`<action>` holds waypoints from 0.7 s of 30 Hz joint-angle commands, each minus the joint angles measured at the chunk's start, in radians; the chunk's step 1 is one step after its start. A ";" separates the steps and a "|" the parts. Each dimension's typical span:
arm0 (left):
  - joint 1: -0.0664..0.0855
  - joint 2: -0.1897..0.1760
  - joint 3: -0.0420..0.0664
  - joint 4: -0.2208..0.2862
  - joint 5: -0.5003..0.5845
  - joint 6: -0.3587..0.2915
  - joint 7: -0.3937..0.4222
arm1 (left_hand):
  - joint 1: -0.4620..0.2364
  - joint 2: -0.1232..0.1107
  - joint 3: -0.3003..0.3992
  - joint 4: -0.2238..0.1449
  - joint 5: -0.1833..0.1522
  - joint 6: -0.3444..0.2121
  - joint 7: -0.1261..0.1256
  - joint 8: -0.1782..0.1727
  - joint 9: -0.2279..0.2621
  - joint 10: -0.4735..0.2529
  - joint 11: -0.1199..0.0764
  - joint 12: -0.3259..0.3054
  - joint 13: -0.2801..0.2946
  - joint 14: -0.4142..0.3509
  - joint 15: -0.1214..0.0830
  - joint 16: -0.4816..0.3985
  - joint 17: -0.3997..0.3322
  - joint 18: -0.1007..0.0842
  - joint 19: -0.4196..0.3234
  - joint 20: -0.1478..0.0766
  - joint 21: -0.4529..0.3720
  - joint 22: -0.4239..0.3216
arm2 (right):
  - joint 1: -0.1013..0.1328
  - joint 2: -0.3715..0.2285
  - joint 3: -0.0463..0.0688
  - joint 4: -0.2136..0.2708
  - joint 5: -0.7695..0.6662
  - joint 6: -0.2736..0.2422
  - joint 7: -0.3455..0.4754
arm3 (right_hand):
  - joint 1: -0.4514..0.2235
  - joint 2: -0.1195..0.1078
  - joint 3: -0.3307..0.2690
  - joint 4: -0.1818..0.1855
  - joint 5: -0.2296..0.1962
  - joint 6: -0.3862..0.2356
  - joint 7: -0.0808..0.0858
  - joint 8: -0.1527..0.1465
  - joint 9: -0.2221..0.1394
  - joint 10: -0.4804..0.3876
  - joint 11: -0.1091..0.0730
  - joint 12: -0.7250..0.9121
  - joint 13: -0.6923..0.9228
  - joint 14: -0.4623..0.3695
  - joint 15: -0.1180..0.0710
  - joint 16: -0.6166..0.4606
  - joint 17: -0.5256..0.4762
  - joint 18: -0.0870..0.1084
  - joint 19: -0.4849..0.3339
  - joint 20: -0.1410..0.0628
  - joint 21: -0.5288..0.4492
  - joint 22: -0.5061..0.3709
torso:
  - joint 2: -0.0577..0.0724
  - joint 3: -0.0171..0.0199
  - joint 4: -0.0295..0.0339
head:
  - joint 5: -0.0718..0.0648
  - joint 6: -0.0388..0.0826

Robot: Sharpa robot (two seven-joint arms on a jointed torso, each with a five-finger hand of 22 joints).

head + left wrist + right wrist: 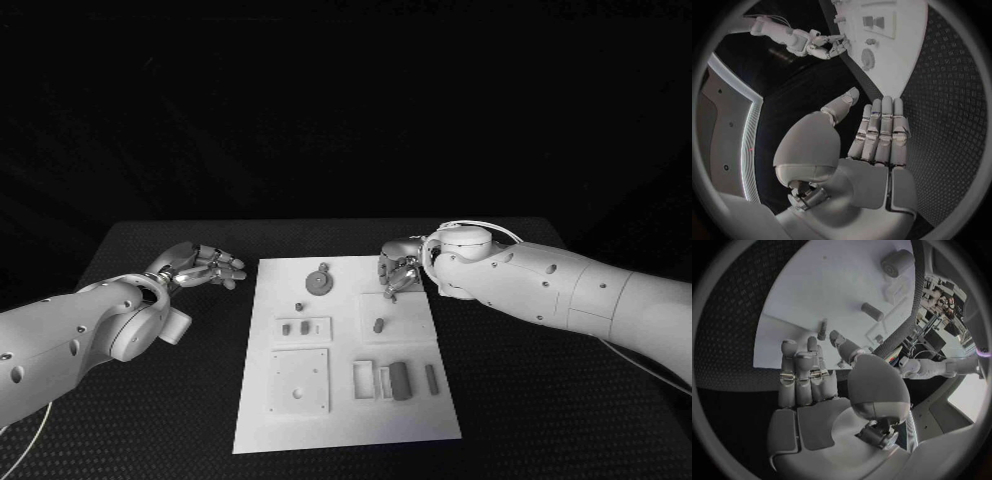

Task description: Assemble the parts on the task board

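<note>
Now, right hand (405, 270): fingers apart, holding nothing, over the task board's (346, 425) far right edge.
Left hand (199, 267): open, empty, over the tabletop (159, 250) beside the board's far left corner.
Parts (400, 380): scattered loose on the board.
Progress: apparently barely begun; assembly remains.

— What's there apart from the job itself?

— A room with equipment, and the black table (289, 240). Its top is matt and dark, with a fine raised pattern all over, like small studs set in rows.

— Where does the pattern show best?

— In the left wrist view (948, 100) and the right wrist view (736, 305), where the rows run close and regular.

— And its edges?

— In the head view the far edge runs straight across, with both far corners in sight. Beyond it all is dark.
</note>
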 commanded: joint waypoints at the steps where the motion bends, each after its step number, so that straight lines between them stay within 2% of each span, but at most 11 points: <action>1: 0.001 0.002 0.001 0.002 0.006 0.014 0.004 | -0.005 0.007 -0.005 0.002 0.004 -0.005 -0.001 0.006 -0.002 -0.008 -0.002 -0.002 -0.001 0.007 -0.001 -0.006 0.001 -0.001 0.000 0.004 0.000 -0.001 | -0.001 0.003 -0.001 -0.003 -0.011 0.035 0.016 | 0.009 0.011 0.005 -0.004 -0.004 0.007 -0.004 0.005 0.001 -0.001 0.000 -0.006 -0.001 -0.002 0.006 -0.003 0.002 0.045 -0.008 -0.003 -0.006 0.017 | 0.000 0.0000 -0.0011 | 0.000 -0.002; 15: 0.001 0.001 0.001 0.001 0.006 0.017 0.000 | -0.006 0.008 -0.005 0.002 0.004 -0.006 -0.001 0.006 -0.002 -0.008 -0.002 -0.002 -0.002 0.007 -0.001 -0.007 0.003 -0.001 0.000 0.004 0.000 -0.002 | -0.001 0.000 -0.003 -0.008 -0.017 0.076 0.010 | 0.023 0.011 0.004 -0.004 -0.004 0.008 -0.005 0.007 0.002 0.001 0.000 -0.006 -0.002 -0.004 0.005 -0.003 0.003 0.045 -0.012 -0.002 -0.006 0.019 | 0.000 0.0003 -0.0006 | 0.000 -0.007; 21: 0.001 0.001 0.001 0.002 0.006 0.018 -0.001 | -0.006 0.008 -0.005 0.002 0.004 -0.006 -0.001 0.006 -0.002 -0.008 -0.002 -0.002 -0.003 0.007 -0.001 -0.008 0.003 -0.001 0.000 0.004 0.000 -0.003 | -0.004 0.001 -0.003 -0.010 -0.017 0.076 0.016 | 0.028 0.015 0.004 -0.004 -0.004 0.010 -0.005 0.008 0.003 0.003 0.000 -0.006 -0.002 -0.005 0.005 -0.003 0.003 0.045 -0.013 -0.001 -0.005 0.019 | 0.000 0.0011 -0.0016 | -0.001 -0.007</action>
